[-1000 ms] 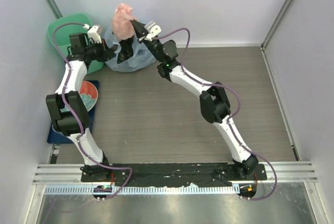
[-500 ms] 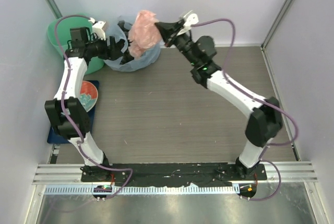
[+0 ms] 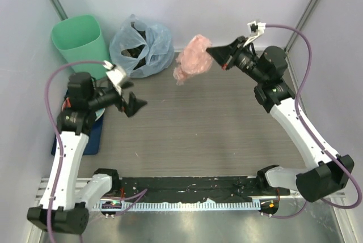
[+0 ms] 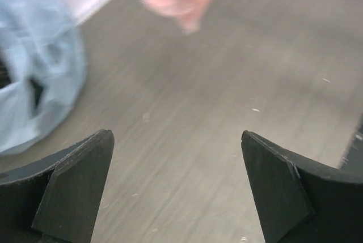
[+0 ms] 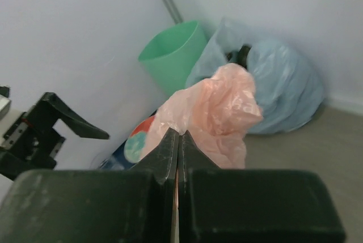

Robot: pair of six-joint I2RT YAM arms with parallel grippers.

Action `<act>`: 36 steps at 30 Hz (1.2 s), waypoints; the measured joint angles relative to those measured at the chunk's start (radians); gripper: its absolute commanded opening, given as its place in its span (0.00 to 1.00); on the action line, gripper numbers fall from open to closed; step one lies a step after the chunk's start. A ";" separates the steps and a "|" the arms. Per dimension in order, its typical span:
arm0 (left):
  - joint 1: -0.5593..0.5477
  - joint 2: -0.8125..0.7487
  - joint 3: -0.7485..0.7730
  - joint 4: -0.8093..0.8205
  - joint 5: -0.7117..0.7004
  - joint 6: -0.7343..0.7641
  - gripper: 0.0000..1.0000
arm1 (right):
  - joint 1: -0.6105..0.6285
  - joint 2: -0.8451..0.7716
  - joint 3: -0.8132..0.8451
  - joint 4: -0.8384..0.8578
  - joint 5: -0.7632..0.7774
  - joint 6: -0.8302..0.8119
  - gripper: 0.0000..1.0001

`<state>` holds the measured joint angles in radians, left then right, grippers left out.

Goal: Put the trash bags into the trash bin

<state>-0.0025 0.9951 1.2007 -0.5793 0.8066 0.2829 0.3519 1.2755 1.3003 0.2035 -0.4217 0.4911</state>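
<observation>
1. Pink bag [image 3: 193, 60], thin, crumpled and see-through, hangs in the air above the table [image 3: 198, 135] at about 12 o'clock in the top view. It is not in the bin.
2. The right gripper [image 3: 211, 52] holds the bag from its 3 o'clock side. The jaws are pressed together, and the wrist view shows a fold of the plastic pinched between the tips, with the rest bunched just beyond them.
3. The green bin [image 3: 79, 42] stands upright in the far left corner at about 10 o'clock with its mouth open. It is well apart from the pink bag.
4. A bulging blue bag [image 3: 142, 45] sits on the table at 11 o'clock, just beside the bin, between the bin and the pink bag. Dark things show through its open top.
5. The left gripper [image 3: 133, 97] hangs over the table at 9 o'clock with its jaws spread wide and nothing between them. Its wrist view shows only bare wood grain between the two dark fingers [image 4: 74, 192]; the blue bag is a blur at 9 o'clock and the pink one at 12.
6. A patterned plate [image 5: 136, 141] lies on a blue mat [image 3: 85, 141] at 8 o'clock, mostly hidden under the left arm in the top view.
</observation>
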 measured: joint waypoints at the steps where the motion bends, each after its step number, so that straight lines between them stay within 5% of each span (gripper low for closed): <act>1: -0.046 -0.028 -0.039 -0.003 0.000 0.004 1.00 | -0.001 -0.023 -0.030 -0.015 -0.019 0.023 0.01; 8: -0.422 -0.081 -0.200 0.089 -0.128 -0.114 1.00 | 0.014 -0.153 -0.241 0.001 -0.159 0.243 0.01; 20: -0.594 0.102 -0.316 0.439 -0.326 -0.315 1.00 | 0.106 -0.152 -0.282 0.026 -0.211 0.386 0.01; 23: -0.600 0.150 -0.352 0.535 -0.350 -0.362 0.71 | 0.118 -0.123 -0.244 0.034 -0.212 0.404 0.01; 27: -0.599 0.170 -0.394 0.608 -0.389 -0.399 0.00 | 0.119 -0.105 -0.193 0.007 -0.207 0.397 0.01; 36: -0.597 -0.080 -0.450 0.531 -0.386 -0.399 0.00 | -0.090 -0.126 -0.174 -0.161 -0.138 0.338 0.01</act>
<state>-0.5999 0.9150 0.7509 -0.0486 0.4206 -0.1158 0.2623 1.1500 1.1263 0.0425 -0.5602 0.8295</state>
